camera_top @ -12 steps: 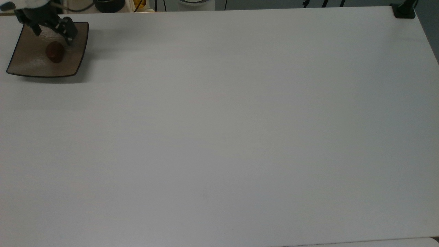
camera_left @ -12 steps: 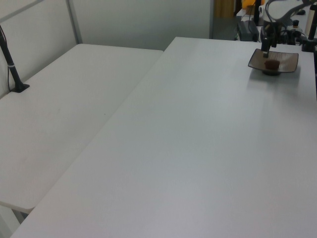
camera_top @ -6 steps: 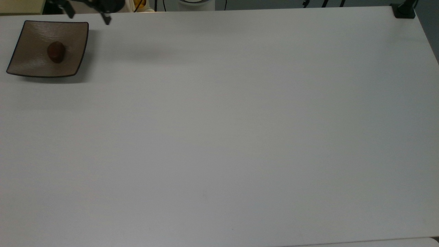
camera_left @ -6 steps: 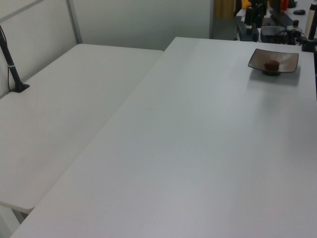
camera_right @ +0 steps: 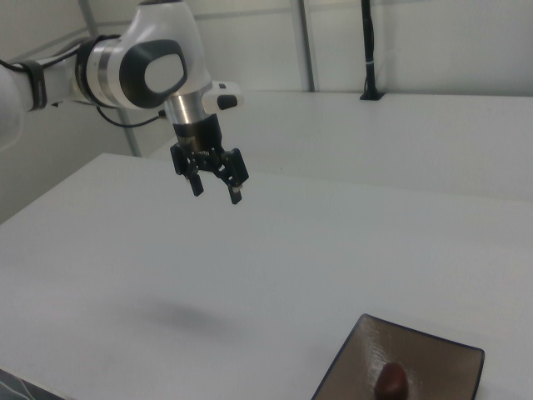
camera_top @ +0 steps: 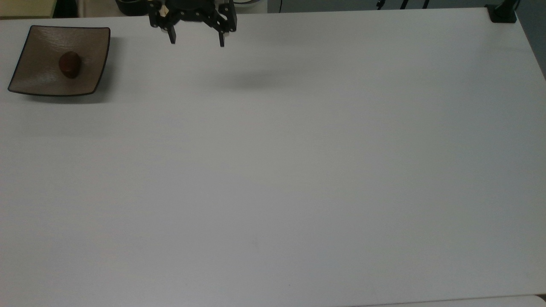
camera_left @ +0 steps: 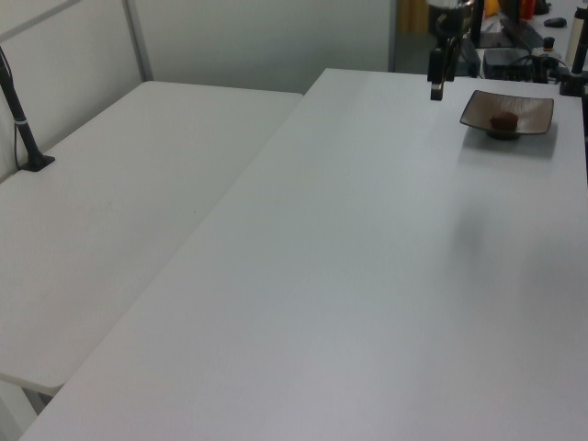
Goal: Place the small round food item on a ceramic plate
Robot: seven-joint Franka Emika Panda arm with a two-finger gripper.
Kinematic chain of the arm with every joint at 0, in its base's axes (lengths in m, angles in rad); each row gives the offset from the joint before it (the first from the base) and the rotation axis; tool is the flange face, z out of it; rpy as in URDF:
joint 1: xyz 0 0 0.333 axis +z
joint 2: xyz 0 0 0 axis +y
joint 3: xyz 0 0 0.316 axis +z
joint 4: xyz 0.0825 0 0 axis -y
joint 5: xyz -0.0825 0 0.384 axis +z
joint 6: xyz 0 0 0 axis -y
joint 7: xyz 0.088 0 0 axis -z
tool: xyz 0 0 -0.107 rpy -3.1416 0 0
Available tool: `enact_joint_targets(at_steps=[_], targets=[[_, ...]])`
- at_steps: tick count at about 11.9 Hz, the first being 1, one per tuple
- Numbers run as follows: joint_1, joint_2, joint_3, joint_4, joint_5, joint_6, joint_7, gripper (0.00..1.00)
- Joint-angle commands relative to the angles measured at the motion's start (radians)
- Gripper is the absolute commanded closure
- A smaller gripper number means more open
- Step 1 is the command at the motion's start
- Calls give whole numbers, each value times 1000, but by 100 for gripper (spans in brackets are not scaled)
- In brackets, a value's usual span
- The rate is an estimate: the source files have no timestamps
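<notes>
The small round food item [camera_top: 69, 64], a dark red-brown lump, rests in the middle of the square brown ceramic plate [camera_top: 40, 83] at the top view's far left. The same lump [camera_left: 503, 120] on the plate [camera_left: 533, 103] appears at the left view's upper right, and the lump [camera_right: 391, 381] on the plate [camera_right: 350, 371] at the right view's bottom. My gripper [camera_top: 196, 42] hangs open and empty above the table, well to the plate's right in the top view, also seen as gripper [camera_right: 217, 192] and gripper [camera_left: 435, 90].
The white table [camera_top: 273, 170] stretches wide to the top view's right and front. A black clamp base [camera_top: 502, 15] sits at its far right corner. A second white table [camera_left: 119, 202] with a black post [camera_left: 23, 129] adjoins in the left view.
My gripper left the plate, rose, and swung to the top view's right along the far edge. The food item stays on the plate.
</notes>
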Motion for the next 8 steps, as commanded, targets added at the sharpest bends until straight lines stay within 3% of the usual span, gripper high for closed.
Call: enact_joint_targets(at_steps=[1, 8], targets=[[33, -71, -43, -103, -12, 72, 1, 0], [24, -71, -45, -96, -10, 69, 4, 0]])
